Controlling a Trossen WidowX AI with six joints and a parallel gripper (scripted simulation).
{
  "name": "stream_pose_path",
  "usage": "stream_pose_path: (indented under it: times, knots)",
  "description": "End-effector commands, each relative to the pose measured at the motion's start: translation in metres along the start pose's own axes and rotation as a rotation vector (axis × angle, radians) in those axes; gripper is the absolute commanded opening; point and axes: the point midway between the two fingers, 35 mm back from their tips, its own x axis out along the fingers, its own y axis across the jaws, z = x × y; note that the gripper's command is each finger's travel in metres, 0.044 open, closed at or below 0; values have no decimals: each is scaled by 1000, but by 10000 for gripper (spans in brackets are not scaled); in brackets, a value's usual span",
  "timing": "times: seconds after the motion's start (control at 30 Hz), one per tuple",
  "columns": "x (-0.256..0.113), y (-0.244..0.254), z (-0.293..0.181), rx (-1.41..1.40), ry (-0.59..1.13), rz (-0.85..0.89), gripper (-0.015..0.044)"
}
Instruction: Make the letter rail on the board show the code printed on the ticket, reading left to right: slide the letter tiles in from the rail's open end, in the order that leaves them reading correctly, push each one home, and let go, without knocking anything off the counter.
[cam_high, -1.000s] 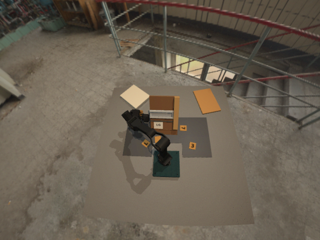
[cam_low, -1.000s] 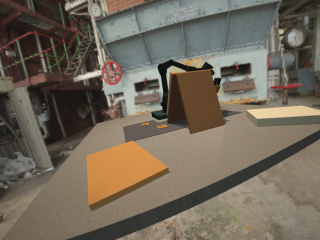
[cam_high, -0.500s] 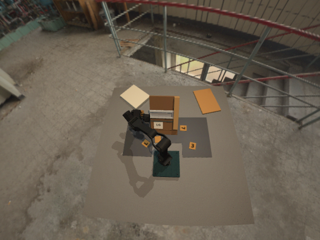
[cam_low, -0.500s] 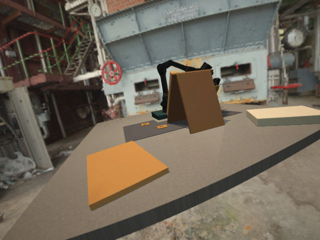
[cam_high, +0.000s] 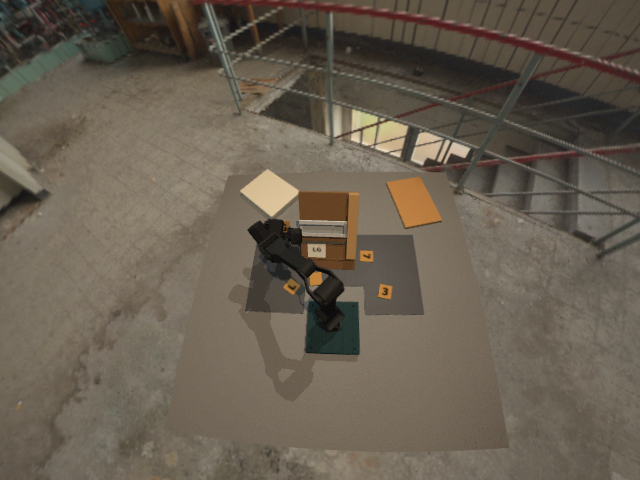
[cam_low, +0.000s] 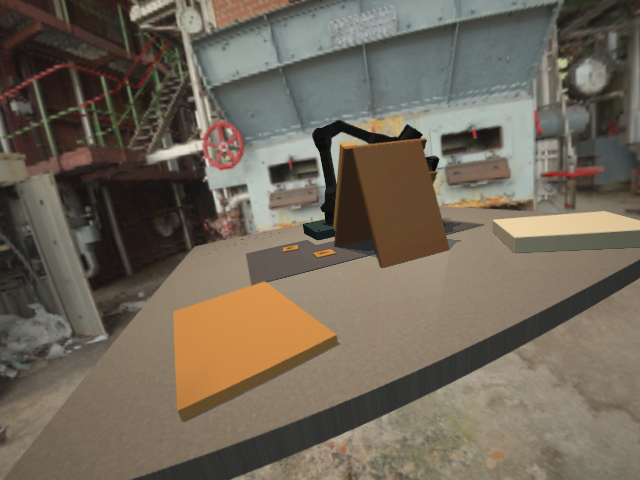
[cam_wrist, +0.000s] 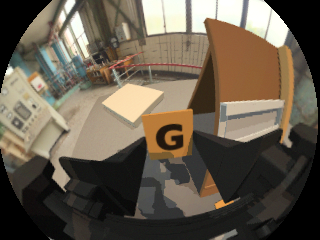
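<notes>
My gripper (cam_high: 290, 230) (cam_wrist: 169, 137) is shut on the orange G tile (cam_high: 285, 225) (cam_wrist: 162, 120). It holds the tile upright, with the G facing the wrist camera, above the table just left of the board (cam_high: 323, 205) (cam_low: 400, 201) (cam_wrist: 245, 65). The pale letter rail (cam_high: 321, 236) (cam_wrist: 250, 106) runs across the board, with its left end nearest the tile; no tile shows in it. The ticket (cam_high: 316, 250) below reads LG. A turned tile (cam_high: 292, 286), apparently L, lies left of the arm base. Tiles 7 (cam_high: 366, 256) and 3 (cam_high: 385, 291) lie at the right.
An upright wooden strip (cam_high: 353, 227) (cam_wrist: 286, 90) borders the board's right side. A cream block (cam_high: 269, 192) (cam_low: 568, 227) (cam_wrist: 132, 102) lies behind left, an orange slab (cam_high: 413, 202) (cam_low: 248, 341) behind right. Another orange tile (cam_high: 315, 279) lies before the board, partly hidden by the arm.
</notes>
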Motion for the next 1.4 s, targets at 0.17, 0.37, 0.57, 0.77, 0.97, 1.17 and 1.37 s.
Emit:
stream_pose_path:
  times: [0.17,0.37,0.57,0.77,0.97,1.17,1.37]
  knots:
    - [0,-5,-1,-4,2,2,0]
    - [0,-8,-1,-5,2,2,0]
    - [0,-11,-1,-5,2,2,0]
    - [0,-14,-1,-5,2,1,0]
    - [0,-17,-1,-5,2,1,0]
    - [0,-20,-1,-6,2,1,0]
    - [0,-23,-1,-6,2,1,0]
